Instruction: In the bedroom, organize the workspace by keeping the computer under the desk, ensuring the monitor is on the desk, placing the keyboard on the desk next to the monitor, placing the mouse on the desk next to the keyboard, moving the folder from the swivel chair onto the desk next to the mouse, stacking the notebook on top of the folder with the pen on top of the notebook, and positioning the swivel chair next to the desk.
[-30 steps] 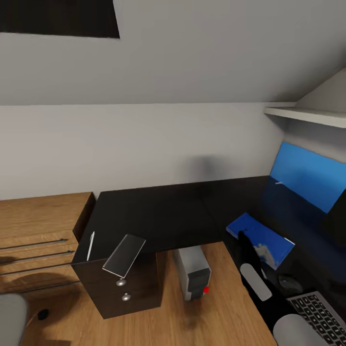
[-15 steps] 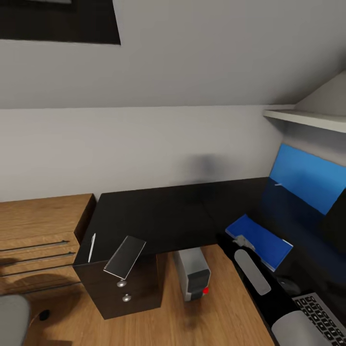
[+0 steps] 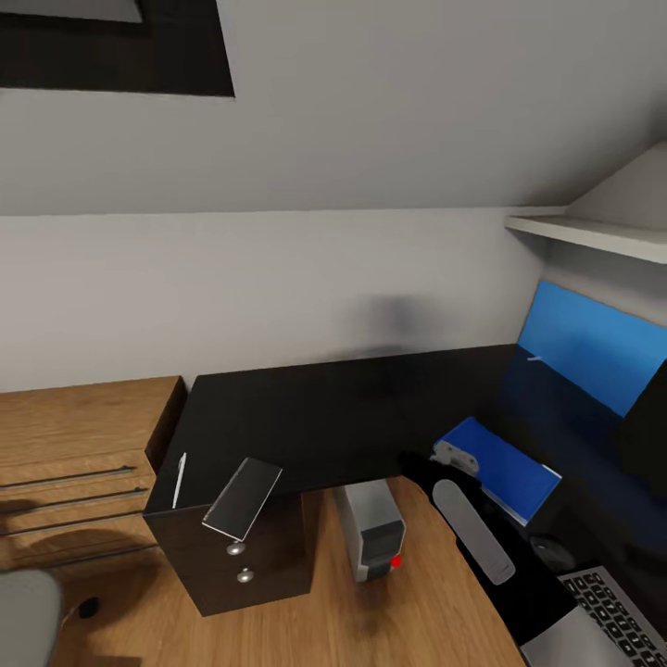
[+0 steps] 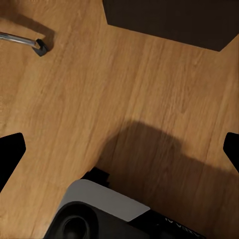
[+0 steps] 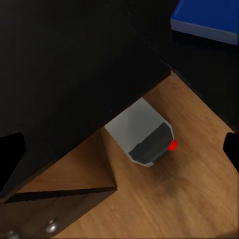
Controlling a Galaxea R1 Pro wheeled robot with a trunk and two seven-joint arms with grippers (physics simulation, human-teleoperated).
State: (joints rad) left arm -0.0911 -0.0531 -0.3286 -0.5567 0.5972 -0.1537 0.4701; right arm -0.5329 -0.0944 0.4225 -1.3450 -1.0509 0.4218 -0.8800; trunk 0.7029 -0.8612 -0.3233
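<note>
The black desk [image 3: 324, 417] runs along the wall and down the right side. On its right wing lie the blue folder [image 3: 505, 468], the mouse [image 3: 553, 552] and the keyboard [image 3: 616, 616], with the monitor [image 3: 593, 366] behind them. The notebook [image 3: 243, 497] and the thin pen [image 3: 179, 478] rest on the desk's left end. The grey computer [image 3: 371, 530] [image 5: 144, 137] stands on the floor, half under the desk. My right gripper [image 5: 119, 149] hangs open and empty above the desk's inner corner, left of the folder [image 5: 206, 20]. My left gripper [image 4: 119, 149] is open over bare floor.
A wooden chest of drawers [image 3: 83, 463] adjoins the desk's left end. Black drawers with silver knobs [image 3: 238, 560] sit under the notebook. The swivel chair's grey seat [image 3: 23, 611] shows at the lower left, and its castor [image 4: 40, 47] stands on the floor. A white shelf [image 3: 593, 233] juts out above the monitor.
My right gripper has drawn back to the left, off the blue folder and over the desk's inner corner. The folder stays flat on the desk. The head view has tilted slightly.
</note>
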